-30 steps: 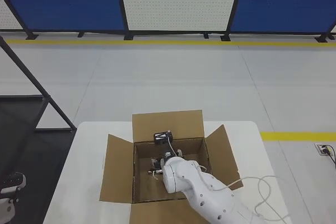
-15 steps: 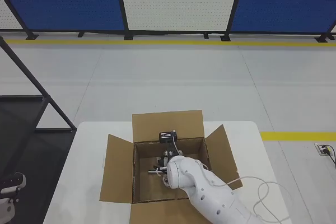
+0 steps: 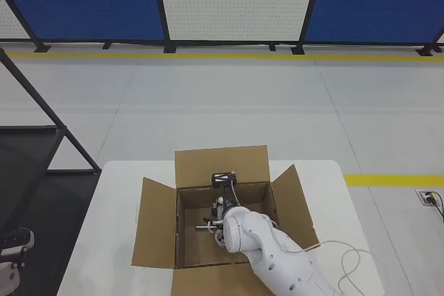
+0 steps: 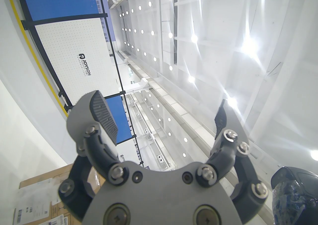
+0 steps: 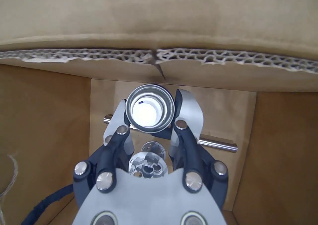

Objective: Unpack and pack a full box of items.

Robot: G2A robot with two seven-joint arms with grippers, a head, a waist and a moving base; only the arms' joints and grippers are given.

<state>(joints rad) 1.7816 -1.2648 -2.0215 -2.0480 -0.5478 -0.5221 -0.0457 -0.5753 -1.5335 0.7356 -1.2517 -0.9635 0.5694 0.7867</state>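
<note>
Change: the right arm [image 3: 259,244] is edging over inside the box [image 3: 157,222]. Across the last second its wrist has been sliding slightly to the robot's right and towards the far wall, as the top view shows.
Meaning for the task: this is looking like the unpacking half, with one item only just being gripped. Other items are waiting inside, so the job is probably far from finished.
Right gripper [image 5: 152,109]: it is closing on a metal can [image 5: 145,121]. One finger is pressing each side of the round body, and the gap between them is only as wide as the can.
Can: it is standing upright in the grip with its open end facing the wrist camera. It is sitting inside the box, close under the torn cardboard edge of the far wall. Whether it is clearing the floor yet is hard to tell.
Items left: a steel rod [image 5: 218,145] is lying flat on the box floor, passing behind the fingers. A round metal part [image 5: 152,147] is resting just beside it.
Left gripper [image 4: 161,109]: it is pointing up at the ceiling with its fingers [image 4: 104,116] spread wide, holding nothing.
Box: it is sitting on the white table [image 3: 111,237] with all flaps folded out.
</note>
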